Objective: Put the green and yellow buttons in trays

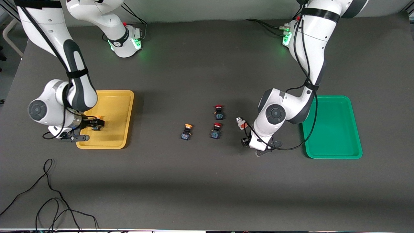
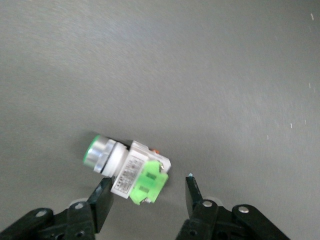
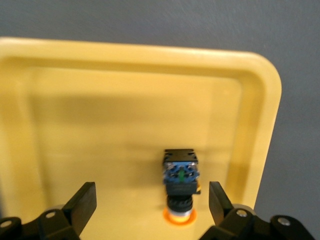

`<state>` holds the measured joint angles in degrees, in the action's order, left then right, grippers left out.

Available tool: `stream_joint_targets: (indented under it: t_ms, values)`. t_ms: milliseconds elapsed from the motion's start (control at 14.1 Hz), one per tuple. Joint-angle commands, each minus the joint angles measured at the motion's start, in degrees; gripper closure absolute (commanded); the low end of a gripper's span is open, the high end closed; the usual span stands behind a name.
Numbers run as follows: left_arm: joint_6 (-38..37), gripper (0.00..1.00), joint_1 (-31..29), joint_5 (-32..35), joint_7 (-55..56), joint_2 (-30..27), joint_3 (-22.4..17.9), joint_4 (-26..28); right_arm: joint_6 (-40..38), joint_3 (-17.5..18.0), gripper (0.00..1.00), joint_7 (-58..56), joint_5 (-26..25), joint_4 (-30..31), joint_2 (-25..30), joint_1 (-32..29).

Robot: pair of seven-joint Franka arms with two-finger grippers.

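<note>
Sorting is split by colour, so each arm works at the end of the desk [image 1: 200, 187] where its own tray lies. The right claw [image 3: 150, 200] hangs low over the yellow tray [image 1: 124, 106], fingers spread wide, with a yellow button [image 3: 180, 187] lying on the tray floor between them and touching neither. That reads as a button already delivered: the gap on both sides looks wide enough for the claw to lift off without dragging it.

The left claw [image 2: 147, 197] is low over the bare desk, between the red buttons and the green tray [image 1: 336, 129]. Its fingers are open and straddle the green button [image 2: 127, 167], which lies on its side on the desk, cap pointing away from the claw and body angled across the gap. One finger [image 2: 102, 197] is just beside the white body; the other stands apart. Nothing is held yet. Closing here would probably catch the body, though the slant may make it twist.

A second yellow button [image 1: 187, 131] sits mid-desk, well apart from both trays, next to two red buttons [image 1: 217, 122] which belong to neither tray and should stay put. The green tray holds nothing so far.
</note>
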<state>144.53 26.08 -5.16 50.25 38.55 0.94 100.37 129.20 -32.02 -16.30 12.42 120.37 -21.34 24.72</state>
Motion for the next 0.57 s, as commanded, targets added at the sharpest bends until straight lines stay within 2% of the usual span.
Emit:
stream_joint_targets:
  t_ms: [0,213,496]
  values:
    - [-0.39,0.31,0.2,1.29,7.21,0.38,-1.73,-1.84,-12.43,-0.67,0.0,0.11,0.33,-8.01,4.19,0.24]
    - [-0.3,0.3,0.2,1.82,9.17,0.65,-2.78,-1.58,-23.8,-0.33,0.0,5.64,-3.97,-19.44,3.93,0.68]
    - [-0.04,0.3,0.64,2.0,9.34,1.96,-2.61,-1.75,-27.87,-0.15,0.0,19.59,-3.81,-25.97,3.23,10.75]
